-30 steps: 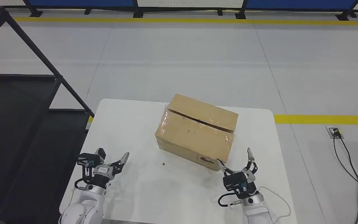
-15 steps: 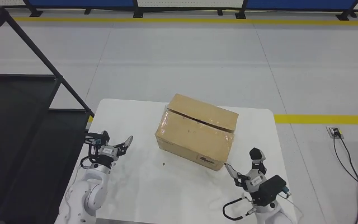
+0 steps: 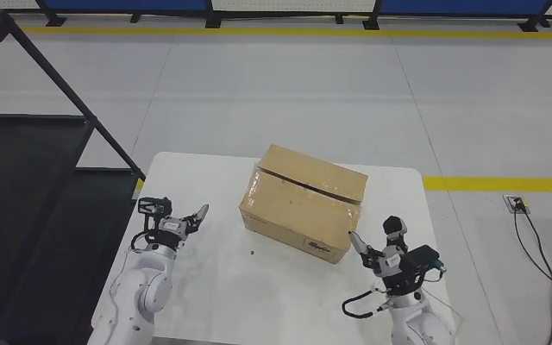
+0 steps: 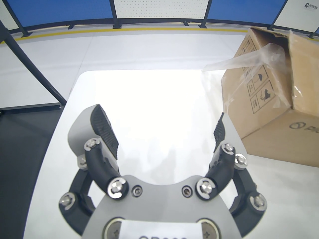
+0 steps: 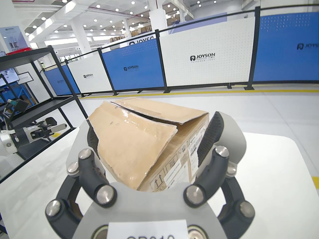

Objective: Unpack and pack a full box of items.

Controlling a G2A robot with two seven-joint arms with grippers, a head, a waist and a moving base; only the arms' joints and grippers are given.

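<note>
Here, we see the box (image 3: 304, 203), flaps seemingly loose, left tool (image 3: 177, 210) near it, right tool (image 3: 373, 235) nearer, both spread apart.

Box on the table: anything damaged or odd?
Yes. The cardboard box sits skewed to the table edges. Its top flaps gape unevenly along the slit seam, and a strip of clear tape hangs loose, sticking out from one end.
</note>
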